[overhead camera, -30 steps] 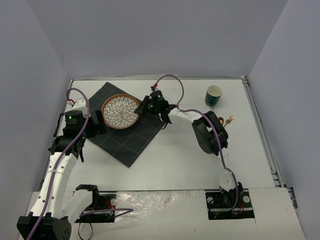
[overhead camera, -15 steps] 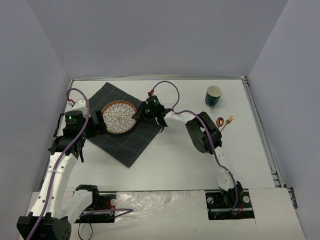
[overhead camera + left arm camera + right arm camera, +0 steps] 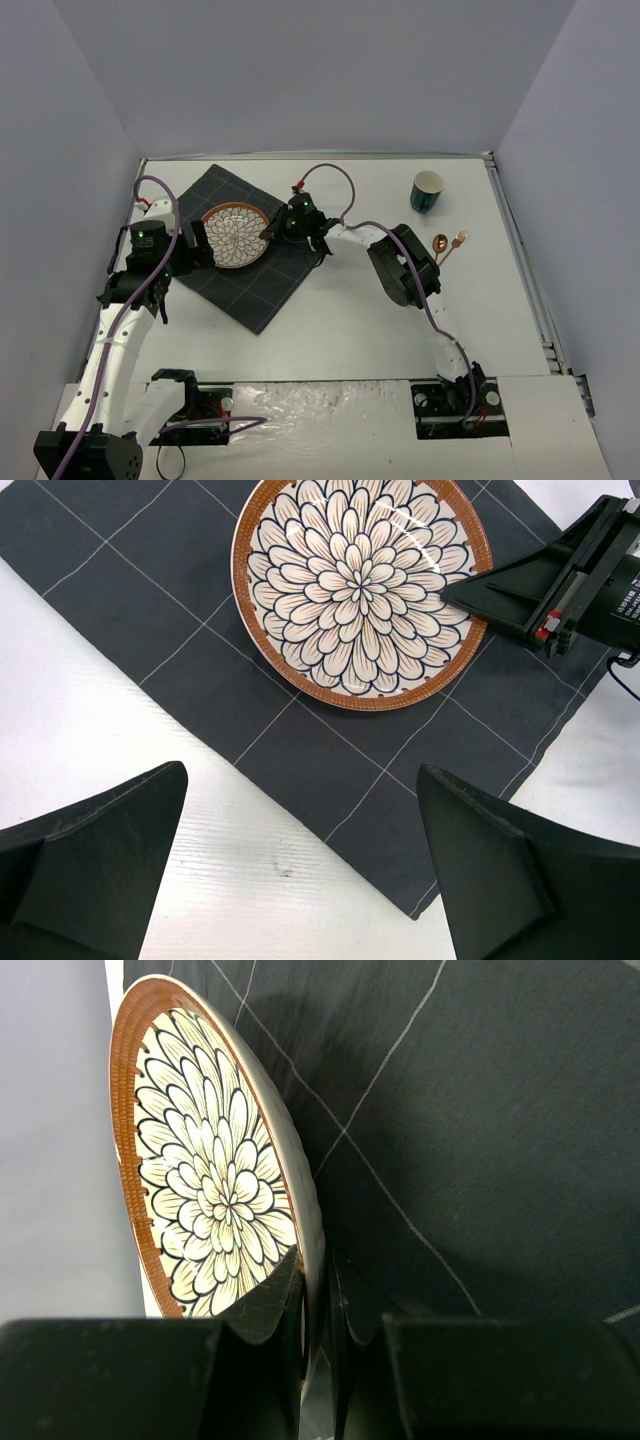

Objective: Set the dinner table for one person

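A flower-patterned plate with a brown rim lies on the dark grey checked mat on the white dinner table. My right gripper is shut on the plate's right rim; in the right wrist view its fingers clamp the rim from both sides. The plate also shows in the left wrist view. My left gripper is open and empty just left of the plate, its fingers above the mat's edge.
A green cup stands at the back right. A copper spoon and fork lie right of the right arm. Grey walls surround the table.
My right gripper has lowered the plate over the mat. The left arm has stayed put.
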You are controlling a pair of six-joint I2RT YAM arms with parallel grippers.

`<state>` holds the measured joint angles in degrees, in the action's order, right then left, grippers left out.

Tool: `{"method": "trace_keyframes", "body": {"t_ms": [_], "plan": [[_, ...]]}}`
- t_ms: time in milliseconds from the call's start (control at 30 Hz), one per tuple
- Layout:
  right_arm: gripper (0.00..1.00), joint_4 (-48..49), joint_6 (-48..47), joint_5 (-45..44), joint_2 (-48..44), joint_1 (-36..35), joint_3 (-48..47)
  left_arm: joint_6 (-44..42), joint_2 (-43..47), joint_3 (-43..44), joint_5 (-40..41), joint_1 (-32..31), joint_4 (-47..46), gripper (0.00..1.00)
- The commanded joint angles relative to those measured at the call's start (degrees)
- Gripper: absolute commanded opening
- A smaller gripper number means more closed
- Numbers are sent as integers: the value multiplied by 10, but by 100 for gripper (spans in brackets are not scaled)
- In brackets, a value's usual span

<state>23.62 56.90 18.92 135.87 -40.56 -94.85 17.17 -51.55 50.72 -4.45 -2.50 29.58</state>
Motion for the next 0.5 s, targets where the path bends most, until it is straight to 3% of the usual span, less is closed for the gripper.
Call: {"method": "trace_keyframes", "body": {"t_ms": [0, 100, 200, 267, 467], "plan": [[0, 105, 24, 23, -19, -2, -46, 5, 0, 14, 2, 1, -26, 97], [1, 91, 18, 20, -18, -1, -43, 4, 0, 14, 1, 1, -26, 97], [9, 83, 6, 15, -25, -1, -37, 4, 0, 14, 1, 1, -25, 97], [26, 71, -10, 9, -32, -1, -35, 4, 0, 15, 1, 1, -26, 97], [62, 27, -49, -19, -57, 1, -27, 5, 1, 14, 1, 1, -25, 97]]}}
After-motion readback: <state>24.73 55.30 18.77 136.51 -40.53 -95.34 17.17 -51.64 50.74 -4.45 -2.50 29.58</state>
